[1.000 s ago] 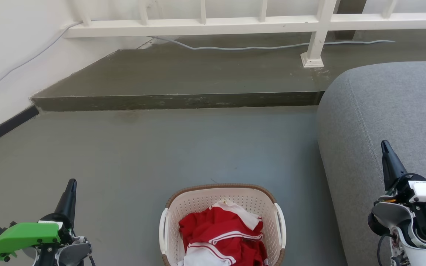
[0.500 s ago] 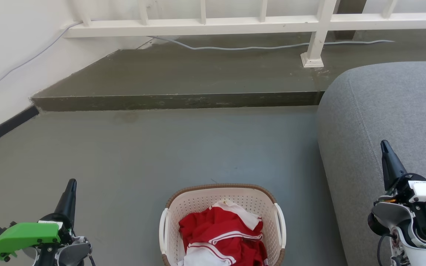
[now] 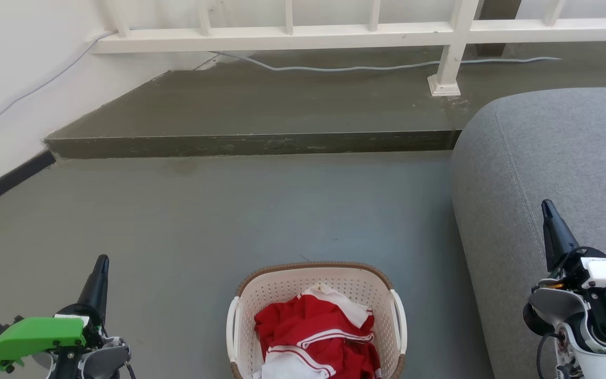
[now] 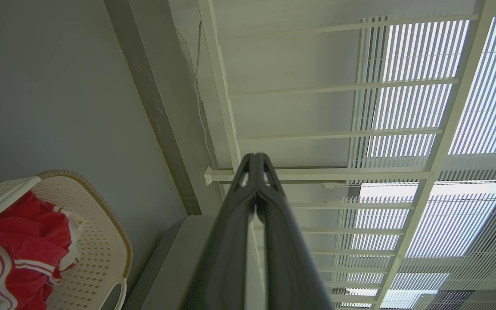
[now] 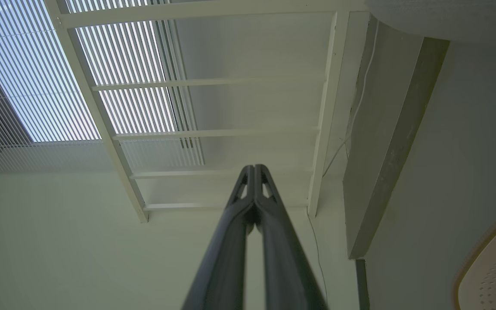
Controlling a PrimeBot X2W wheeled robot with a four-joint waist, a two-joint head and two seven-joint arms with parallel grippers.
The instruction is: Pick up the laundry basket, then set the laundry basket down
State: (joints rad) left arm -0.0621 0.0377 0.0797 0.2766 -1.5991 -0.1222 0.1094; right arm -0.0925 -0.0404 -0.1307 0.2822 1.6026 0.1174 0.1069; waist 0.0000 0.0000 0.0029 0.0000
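Observation:
The laundry basket [image 3: 282, 287] stands on the grey floor at the bottom middle of the head view, cream-white and perforated with a brown rim and white side handles, holding red and white clothes [image 3: 316, 337]. Its corner also appears at the lower left of the left wrist view [image 4: 97, 241] and at the lower right edge of the right wrist view [image 5: 495, 267]. My left gripper [image 3: 102, 259] is to the basket's left, shut and empty, tips together [image 4: 255, 156]. My right gripper [image 3: 546, 202] hovers to the right over the sofa, shut and empty [image 5: 254, 167].
A grey sofa [image 3: 555, 158] fills the right side, close beside the basket. A raised concrete step [image 3: 250, 142] crosses the floor ahead, with a white railing [image 3: 334, 31] and a loose cable [image 3: 345, 67] behind it. A white wall with dark skirting [image 3: 3, 184] bounds the left.

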